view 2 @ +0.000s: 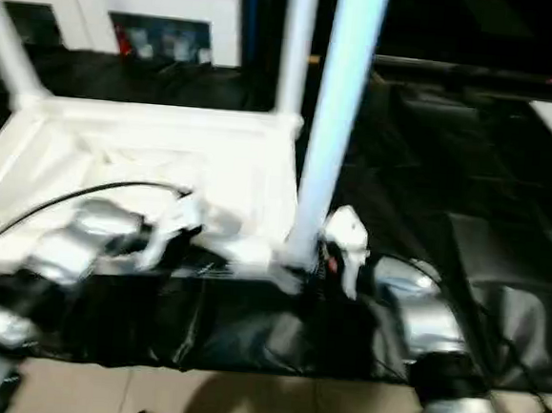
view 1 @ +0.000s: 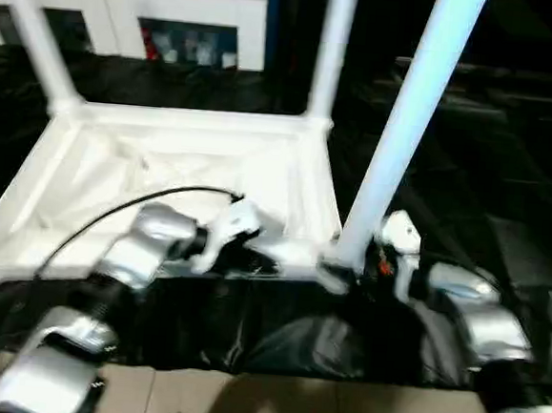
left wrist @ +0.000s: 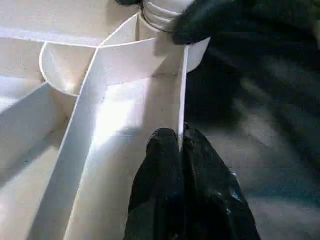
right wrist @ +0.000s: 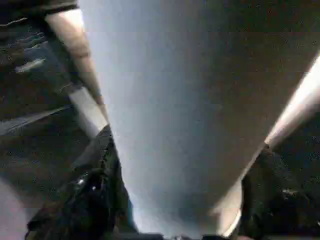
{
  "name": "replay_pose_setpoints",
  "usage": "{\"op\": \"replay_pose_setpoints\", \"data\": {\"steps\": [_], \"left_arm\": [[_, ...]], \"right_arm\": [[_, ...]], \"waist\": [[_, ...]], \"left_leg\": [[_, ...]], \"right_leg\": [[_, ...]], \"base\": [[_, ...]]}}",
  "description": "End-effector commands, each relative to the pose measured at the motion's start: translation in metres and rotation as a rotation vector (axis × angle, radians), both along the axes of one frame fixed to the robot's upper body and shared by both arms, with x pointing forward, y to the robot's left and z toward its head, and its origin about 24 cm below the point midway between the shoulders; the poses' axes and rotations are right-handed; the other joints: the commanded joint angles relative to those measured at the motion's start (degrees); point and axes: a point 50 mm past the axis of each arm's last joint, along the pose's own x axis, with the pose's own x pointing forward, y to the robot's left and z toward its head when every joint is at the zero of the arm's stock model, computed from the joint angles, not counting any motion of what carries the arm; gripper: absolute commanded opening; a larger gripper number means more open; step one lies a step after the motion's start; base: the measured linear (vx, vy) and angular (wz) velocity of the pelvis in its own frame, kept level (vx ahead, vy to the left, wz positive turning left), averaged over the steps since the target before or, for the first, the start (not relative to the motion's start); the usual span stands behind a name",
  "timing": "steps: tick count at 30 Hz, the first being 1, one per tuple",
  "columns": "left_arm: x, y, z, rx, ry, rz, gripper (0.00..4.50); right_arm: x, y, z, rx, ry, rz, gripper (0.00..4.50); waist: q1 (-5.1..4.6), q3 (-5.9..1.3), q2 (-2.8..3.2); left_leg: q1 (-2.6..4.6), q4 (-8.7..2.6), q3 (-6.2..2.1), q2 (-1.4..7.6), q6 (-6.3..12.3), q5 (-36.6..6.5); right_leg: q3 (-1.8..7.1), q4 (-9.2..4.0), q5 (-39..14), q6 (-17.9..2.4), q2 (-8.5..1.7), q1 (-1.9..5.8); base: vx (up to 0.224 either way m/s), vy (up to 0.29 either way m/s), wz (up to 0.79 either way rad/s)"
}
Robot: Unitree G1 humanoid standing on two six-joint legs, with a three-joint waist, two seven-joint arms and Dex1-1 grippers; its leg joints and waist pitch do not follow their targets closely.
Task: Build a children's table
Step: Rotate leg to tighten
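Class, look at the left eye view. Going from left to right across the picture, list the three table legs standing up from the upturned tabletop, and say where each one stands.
Far-left corner leg → far-right corner leg → near-right corner leg, the one the right gripper is at.

I see open black cloth (view 1: 503,243) to the right of the upturned tabletop (view 1: 164,169), room enough for my right arm. Three upright legs block the corners: two at the far rim (view 1: 31,34) (view 1: 331,48) and the near-right one (view 1: 412,112). Between them the ribbed underside lies free, though its walls (left wrist: 125,55) hem my left gripper (left wrist: 180,137).
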Motion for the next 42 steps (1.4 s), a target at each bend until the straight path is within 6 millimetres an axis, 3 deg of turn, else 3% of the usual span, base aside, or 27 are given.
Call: {"op": "replay_pose_setpoints", "data": {"steps": [1,4,5,7,9,11,13,15,18,23,25,28,29,30,31,34,36,39,42], "left_arm": [[-0.004,-0.036,-0.01,-0.059,0.025,0.034,0.0],[-0.004,-0.053,-0.012,-0.054,0.005,0.06,0.0],[-0.004,-0.053,-0.012,-0.054,0.005,0.06,0.0],[-0.006,-0.066,-0.015,-0.033,-0.013,0.06,0.0],[-0.006,-0.068,-0.015,-0.033,-0.014,0.059,0.0],[-0.006,-0.068,-0.015,-0.03,-0.02,0.055,0.0],[-0.005,-0.065,-0.014,-0.033,-0.02,0.056,0.0],[-0.001,-0.057,-0.01,-0.06,-0.022,0.072,0.0],[-0.001,-0.05,-0.008,-0.061,-0.033,0.052,0.0],[-0.006,-0.03,-0.006,-0.058,-0.035,-0.074,0.0],[-0.008,-0.025,-0.005,-0.057,-0.023,-0.103,0.0],[-0.014,-0.015,-0.002,-0.066,0.014,-0.185,0.0],[-0.015,-0.01,-0.002,-0.049,0.016,-0.215,0.0],[-0.016,-0.008,-0.002,-0.035,0.013,-0.232,0.0],[-0.017,-0.005,-0.003,-0.026,0.014,-0.243,0.0],[-0.018,0.004,-0.004,-0.008,0.028,-0.273,0.0],[-0.019,0.008,-0.003,0.003,0.034,-0.287,0.0],[-0.019,0.011,-0.003,0.009,0.036,-0.293,0.0],[-0.019,0.014,-0.001,0.009,0.044,-0.303,0.0]], "right_arm": [[-0.002,0.023,-0.02,-0.018,0.072,-0.111,2.69],[0.002,0.043,-0.026,0.025,0.106,-0.243,2.69],[0.002,0.043,-0.026,0.025,0.106,-0.243,2.69],[0.006,0.07,-0.023,0.052,0.075,-0.306,2.69],[0.008,0.076,-0.019,0.058,0.04,-0.304,2.69],[0.01,0.078,-0.014,0.068,-0.007,-0.312,3.25],[0.013,0.073,-0.01,0.067,-0.043,-0.313,3.39],[0.013,0.056,-0.007,0.038,-0.085,-0.272,3.68],[0.011,0.046,-0.006,0.054,-0.084,-0.233,3.87],[0.002,0.016,0.001,0.045,-0.077,-0.027,3.87],[-0.001,0.01,0.002,0.031,-0.073,0.036,3.87],[-0.015,-0.003,0.004,-0.003,-0.02,0.242,3.87],[-0.018,-0.007,0.004,-0.023,-0.003,0.294,3.87],[-0.02,-0.009,0.004,-0.036,0.006,0.322,3.87],[-0.021,-0.011,0.004,-0.044,0.017,0.349,3.6],[-0.024,-0.017,0.004,-0.088,0.046,0.414,3.48],[-0.024,-0.018,0.005,-0.102,0.048,0.43,3.15],[-0.022,-0.017,0.008,-0.089,0.048,0.437,3.04],[-0.022,-0.014,0.01,-0.073,0.055,0.46,2.87]], "waist": [[-0.37,-3.03,-0.65],[-0.94,-2.89,-0.77],[-1.16,-2.84,-0.6],[-1.39,-2.72,0.07],[-1.71,-2.77,-0.18],[-2.05,-2.7,0.02],[-2.16,-2.88,0.06],[-2.28,-3.08,0.1],[-2.11,-3.27,-0.02],[-1.66,-3.45,-0.12],[-1.42,-3.56,-0.05],[-0.71,-3.66,-0.1],[-0.52,-3.74,-0.46],[-0.22,-3.81,-0.28],[-0.18,-3.77,-0.18],[0.07,-3.46,-0.27],[0.01,-3.28,-0.32],[-0.15,-3.13,-0.29],[-0.23,-3.21,-0.55]], "left_leg": [[0.49,-4.06,-0.36,0.65,0.46,-16.79],[0.74,-4.19,-0.54,0.36,0.72,-20.11],[0.99,-4.21,-0.67,0.29,0.56,-21.83],[1.29,-4.29,-0.98,0.12,-0.28,-24.15],[1.31,-4.43,-1.28,0.06,-0.46,-26.07],[1.53,-4.47,-1.39,0.06,-0.21,-27.81],[1.41,-4.65,-1.48,0.17,0.01,-27.86],[1.02,-4.88,-1.45,0.39,0.38,-26.78],[0.5,-4.77,-1.07,0.51,2.08,-23.76],[-0.13,-4.35,-0.63,0.64,4.49,-18.45],[0.05,-4.12,-0.44,0.76,5.06,-15.9],[-0.07,-3.73,-0.15,0.93,6.56,-12.92],[-0.21,-3.53,-0.03,0.92,7.29,-11.11],[-0.27,-3.39,0.07,0.92,7.97,-9.35],[-0.25,-3.38,0.16,0.99,8.17,-9.0],[-0.13,-3.55,0.17,1.13,7.49,-11.12],[0.07,-3.8,0.14,1.28,5.93,-13.58],[0.13,-4.15,-0.03,1.32,4.28,-15.69],[0.06,-4.07,0.0,1.28,4.16,-15.02]], "right_leg": [[1.21,-4.45,-24.93,-9.78,-1.83,2.12],[1.04,-5.26,-29.57,-7.44,-1.63,1.8],[0.99,-5.64,-32.6,-6.39,-1.76,1.46],[0.72,-6.23,-35.83,-4.9,-1.81,1.09],[0.38,-6.59,-37.21,-3.58,-1.69,1.15],[0.2,-6.86,-37.24,-3.61,-1.58,0.86],[0.23,-6.75,-35.52,-4.19,-1.59,1.03],[0.41,-6.25,-30.32,-6.04,-1.46,1.39],[0.92,-5.58,-23.92,-8.62,-1.52,1.78],[1.07,-4.83,-17.85,-11.47,-1.81,2.59],[1.09,-4.61,-15.43,-12.47,-1.86,2.65],[1.18,-3.66,-10.1,-14.45,-1.6,2.89],[1.19,-3.22,-7.29,-15.04,-1.53,2.99],[1.07,-2.91,-5.27,-15.53,-1.49,3.07],[1.07,-2.83,-4.78,-15.78,-1.51,2.98],[0.94,-3.12,-8.52,-15.59,-1.58,2.81],[1.07,-3.55,-13.24,-14.62,-1.7,2.58],[1.15,-3.84,-16.84,-13.41,-1.73,2.42],[1.24,-3.63,-15.36,-13.49,-1.68,2.45]], "base": [[0.0,0.0,0.0],[0.0,0.0,0.0],[0.0,0.0,0.0],[0.0,0.0,0.0],[0.0,0.0,0.0],[0.0,0.0,0.0],[0.0,0.0,0.0],[0.0,0.0,0.0],[0.0,0.0,0.0],[0.0,0.0,0.0],[0.0,0.0,0.0],[0.017,-0.008,0.01],[0.0,0.0,0.0],[0.0,0.0,0.0],[0.0,0.0,0.0],[0.0,0.0,0.0],[0.0,0.0,0.0],[0.0,0.0,0.0],[0.0,0.0,0.0]]}}
